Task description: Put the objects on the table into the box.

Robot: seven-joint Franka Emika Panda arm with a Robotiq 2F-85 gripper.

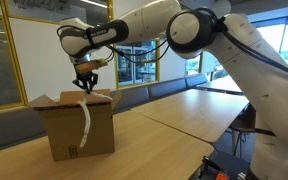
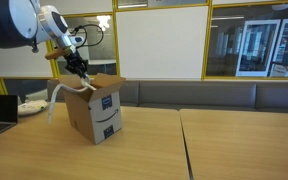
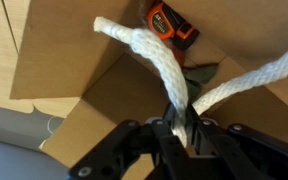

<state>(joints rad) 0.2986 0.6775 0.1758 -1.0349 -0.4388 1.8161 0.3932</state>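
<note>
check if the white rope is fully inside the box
Partly out: the rope hangs down outside the box from the shut pincer above it.

Your white, thick-jointed robot arm [image 1: 199, 30] stretches level across the frame in an exterior view. The wrist is bent so that your black two-fingered gripper [image 1: 85, 78] points down at a slight tilt. Seen from the wrist camera, its jaws are pinched tight on a white twisted rope cord [image 3: 169, 70], which runs up between the fingertips.
</note>
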